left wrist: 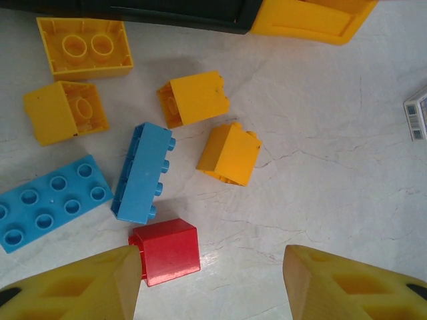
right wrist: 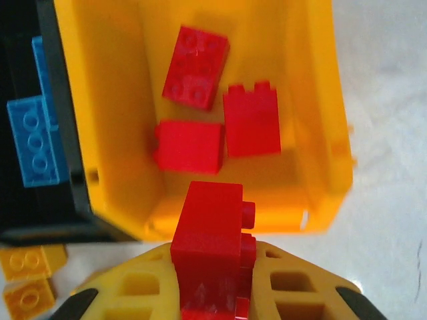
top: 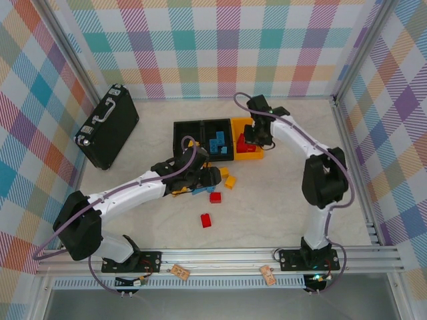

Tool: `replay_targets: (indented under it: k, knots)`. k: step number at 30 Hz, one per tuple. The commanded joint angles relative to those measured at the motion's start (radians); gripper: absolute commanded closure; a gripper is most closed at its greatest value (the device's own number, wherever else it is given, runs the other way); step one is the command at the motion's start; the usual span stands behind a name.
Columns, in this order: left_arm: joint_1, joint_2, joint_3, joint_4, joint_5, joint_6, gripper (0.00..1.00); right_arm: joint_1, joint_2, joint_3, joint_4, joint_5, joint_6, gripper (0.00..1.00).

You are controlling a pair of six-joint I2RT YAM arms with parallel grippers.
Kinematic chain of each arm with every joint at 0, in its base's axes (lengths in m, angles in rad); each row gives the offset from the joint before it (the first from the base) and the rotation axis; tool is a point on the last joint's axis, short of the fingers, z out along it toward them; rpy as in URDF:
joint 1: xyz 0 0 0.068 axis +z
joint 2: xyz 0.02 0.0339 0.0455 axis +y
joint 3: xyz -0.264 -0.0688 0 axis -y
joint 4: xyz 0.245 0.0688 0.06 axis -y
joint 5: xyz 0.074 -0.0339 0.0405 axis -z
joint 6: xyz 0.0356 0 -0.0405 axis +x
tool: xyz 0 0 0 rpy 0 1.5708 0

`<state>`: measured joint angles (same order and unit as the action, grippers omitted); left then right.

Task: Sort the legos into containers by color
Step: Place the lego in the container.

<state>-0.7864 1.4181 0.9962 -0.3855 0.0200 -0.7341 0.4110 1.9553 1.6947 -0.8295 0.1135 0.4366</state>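
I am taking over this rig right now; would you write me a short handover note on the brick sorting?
Left gripper: open, low over the loose pile, with a loose red brick beside one finger.
Right gripper: shut on the held red brick, above the yellow bin.
Done: three red bricks lie in the yellow bin; blue bricks lie in a black bin.
Left: drop the held red brick. On the table there remain four yellow bricks, two blue ones, the loose red brick and a second red brick nearer the arm bases.
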Motion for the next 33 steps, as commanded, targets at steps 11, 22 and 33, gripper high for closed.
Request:
replay_targets:
  k: [11, 22, 33]
  knots:
    - [0.009, -0.084, -0.056, -0.016, -0.049, -0.041, 0.41, -0.027, 0.311, 0.431, -0.154, 0.164, -0.116, 0.82]
    - [0.012, -0.120, -0.074, -0.046, -0.074, -0.045, 0.41, -0.031, 0.399, 0.519, -0.191, 0.176, -0.111, 0.79]
    - [0.016, -0.160, -0.087, -0.077, -0.116, -0.064, 0.39, -0.021, 0.331, 0.516, -0.199, 0.172, -0.117, 0.60]
